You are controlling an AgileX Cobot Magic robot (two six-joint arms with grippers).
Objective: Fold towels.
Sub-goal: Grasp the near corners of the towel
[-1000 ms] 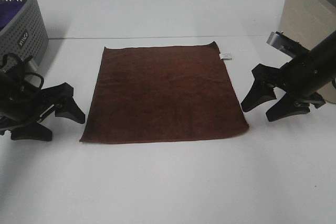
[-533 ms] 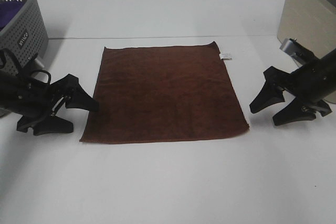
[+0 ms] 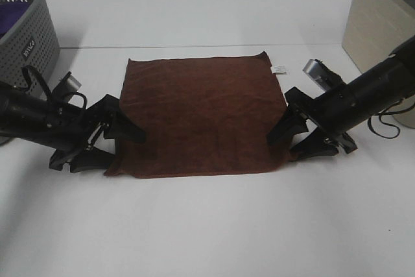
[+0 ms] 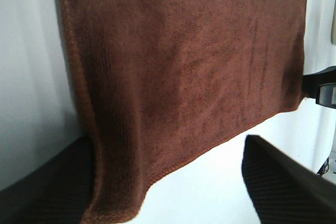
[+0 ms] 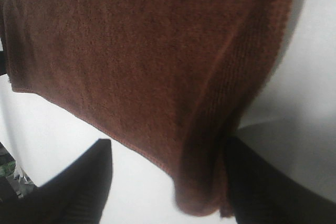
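Note:
The dark brown towel (image 3: 201,111) lies flat on the white table, its small white tag (image 3: 279,69) at the far right corner. My left gripper (image 3: 120,149) is open, its jaws straddling the towel's near left corner. In the left wrist view the towel (image 4: 184,72) fills much of the frame and its corner sits at the bottom. My right gripper (image 3: 284,147) is open, its jaws straddling the near right corner. In the right wrist view the towel (image 5: 136,51) bunches slightly at the corner between the fingers (image 5: 68,187).
A grey perforated laundry basket (image 3: 29,37) with a purple cloth (image 3: 10,16) inside stands at the far left. A beige box (image 3: 379,17) stands at the far right. The right gripper's tip shows in the left wrist view (image 4: 321,85).
Both grippers have moved inward from beside the towel onto its near corners. The near corners have been pushed slightly inward, so the near edge looks shorter.

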